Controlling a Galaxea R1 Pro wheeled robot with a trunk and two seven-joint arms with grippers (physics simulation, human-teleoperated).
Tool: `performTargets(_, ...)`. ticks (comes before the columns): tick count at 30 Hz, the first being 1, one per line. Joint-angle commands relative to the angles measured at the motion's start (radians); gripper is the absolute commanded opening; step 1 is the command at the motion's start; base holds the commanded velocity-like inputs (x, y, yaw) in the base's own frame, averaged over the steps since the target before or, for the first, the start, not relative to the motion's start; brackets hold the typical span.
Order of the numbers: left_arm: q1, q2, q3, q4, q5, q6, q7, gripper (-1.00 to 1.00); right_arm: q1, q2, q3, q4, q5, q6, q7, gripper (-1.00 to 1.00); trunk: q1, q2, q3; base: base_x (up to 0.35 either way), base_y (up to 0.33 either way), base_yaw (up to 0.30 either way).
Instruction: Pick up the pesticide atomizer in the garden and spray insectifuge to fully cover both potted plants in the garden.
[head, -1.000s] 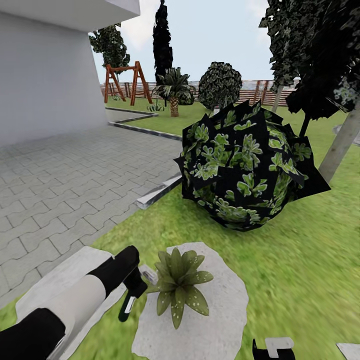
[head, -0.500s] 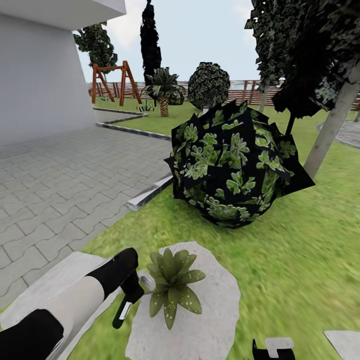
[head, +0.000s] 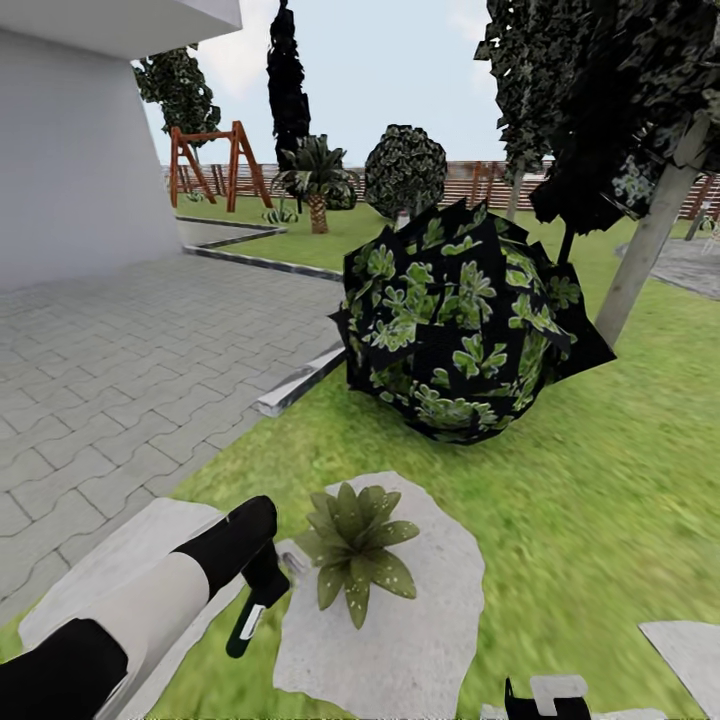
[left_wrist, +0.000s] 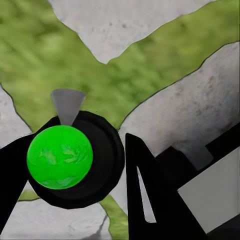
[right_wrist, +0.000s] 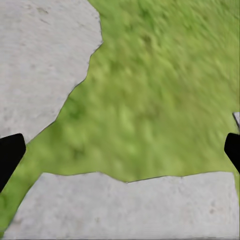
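One potted plant (head: 355, 545), a low rosette of white-speckled green leaves, sits on a grey stepping stone (head: 420, 620) at lower centre of the head view, on the lawn (head: 600, 500). At lower left the left arm reaches toward it; its left hand (head: 262, 590) is clamped on the spray bottle (head: 252, 612), which hangs tilted just beside the plant's leaves. In the left wrist view the bottle (left_wrist: 75, 160) appears as a dark round body with a bright green cap, with a dark finger (left_wrist: 150, 195) on each side, above stone and grass. At the bottom edge of the head view, right of centre, part of the right hand (head: 547, 698) shows. In the right wrist view its fingertips (right_wrist: 10, 155) stand wide apart at the frame's two sides, over grass and two stepping stones (right_wrist: 130, 205). A large black-backed leafy bush (head: 460, 320) fills the centre of the head view. Grey paving (head: 120, 360) and a pale wall (head: 70, 160) occupy the left; a swing frame (head: 208, 160), palm (head: 315, 180) and slatted fence (head: 480, 185) lie along the top.
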Motion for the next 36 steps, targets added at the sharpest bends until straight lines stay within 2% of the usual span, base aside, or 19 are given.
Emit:
performTargets(1, 0.000, 0.001, -0.003, -0.002, -0.009, 0.001, -0.010, -1.00, -0.001, 0.000, -0.002, 0.001, 0.010, -0.001, -0.007, 1.00, 0.000, 0.000, -0.001, -0.029, 0.288, 0.000)
performTargets(8, 0.005, -0.001, -0.003, -0.001, -0.004, -0.001, -0.010, -1.00, -0.001, 0.000, -0.003, 0.001, 0.010, -0.001, -0.007, 1.00, 0.000, 0.000, -0.001, 0.038, 0.102, 0.000)
performTargets(12, 0.026, -0.002, -0.003, -0.001, -0.008, -0.004, -0.010, -1.00, -0.001, 0.000, -0.003, 0.001, 0.010, -0.001, -0.007, 1.00, 0.000, 0.000, -0.001, 0.081, 0.005, -0.057)
performTargets(29, 0.027, -0.007, 0.003, -0.016, -0.004, -0.002, -0.010, -1.00, -0.001, 0.000, -0.003, 0.001, 0.010, -0.001, -0.007, 1.00, 0.000, 0.000, -0.001, 0.015, 0.000, -0.266)
performTargets(36, 0.028, -0.007, 0.004, -0.016, -0.001, -0.002, -0.010, -1.00, -0.001, 0.000, -0.003, 0.001, 0.010, -0.001, -0.007, 1.00, 0.000, 0.000, -0.001, 0.000, 0.000, -0.060)
